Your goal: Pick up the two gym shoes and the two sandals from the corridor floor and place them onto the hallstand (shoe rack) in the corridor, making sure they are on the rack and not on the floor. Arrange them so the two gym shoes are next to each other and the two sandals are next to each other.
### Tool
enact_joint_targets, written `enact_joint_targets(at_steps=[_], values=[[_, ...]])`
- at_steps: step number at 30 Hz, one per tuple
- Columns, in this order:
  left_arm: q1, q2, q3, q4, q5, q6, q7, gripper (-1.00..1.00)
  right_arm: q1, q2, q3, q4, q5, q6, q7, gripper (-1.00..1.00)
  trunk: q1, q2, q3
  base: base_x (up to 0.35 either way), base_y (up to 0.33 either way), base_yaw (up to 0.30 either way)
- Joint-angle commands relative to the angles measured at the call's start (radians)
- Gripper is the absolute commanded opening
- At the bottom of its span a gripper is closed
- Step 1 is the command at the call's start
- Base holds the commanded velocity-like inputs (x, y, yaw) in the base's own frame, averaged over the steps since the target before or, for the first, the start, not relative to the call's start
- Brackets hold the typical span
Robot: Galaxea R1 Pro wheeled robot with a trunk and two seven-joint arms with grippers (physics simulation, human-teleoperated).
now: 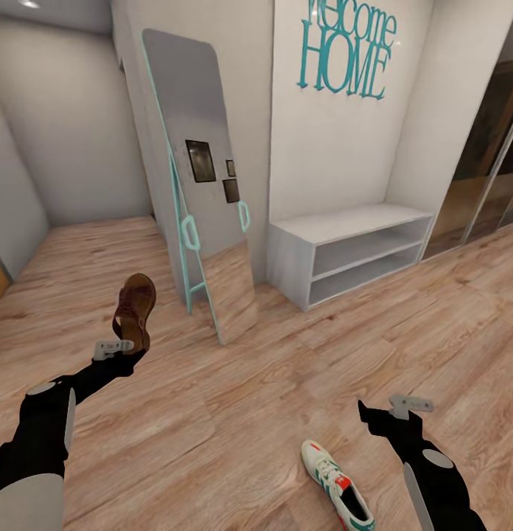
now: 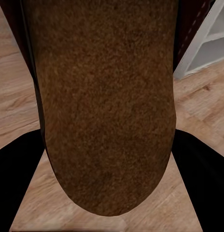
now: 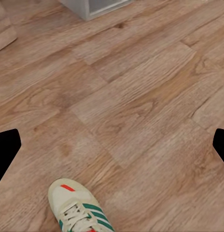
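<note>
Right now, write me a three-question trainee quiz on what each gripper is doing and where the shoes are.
1. True or false: the left gripper holds a sandal lifted off the floor.
2. Multiple choice: the gym shoe lies (A) on the white bench, (B) on the floor by the right gripper, (C) against the mirror.
3. Fill in: the right gripper is ____ and holds nothing.

Key: 1 true; 2 B; 3 open. The white bench has bare shelves, and the mirror leans on the wall beside it.
</note>
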Motion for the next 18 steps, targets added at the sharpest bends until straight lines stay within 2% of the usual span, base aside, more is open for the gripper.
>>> enact_joint_targets(at_steps=[1, 7, 18], values=[[-0.001, -0.001, 0.002, -0.001, -0.005, 0.006, -0.008, -1.00, 0.000, 0.000, 0.000, -0.001, 0.001, 0.006, -0.001, 1.00, 0.000, 0.000, -0.001, 0.000, -0.049, 0.074], [-0.001, -0.001, 0.002, -0.001, -0.005, 0.006, -0.008, -1.00, 0.000, 0.000, 0.000, -0.001, 0.001, 0.006, -0.001, 1.00, 0.000, 0.000, -0.001, 0.004, -0.024, 0.025], [0.000, -0.001, 0.002, -0.001, -0.005, 0.006, -0.008, -1.00, 0.000, 0.000, 0.000, -0.001, 0.001, 0.006, -0.001, 1.00, 0.000, 0.000, -0.001, 0.077, -0.088, 0.001]])
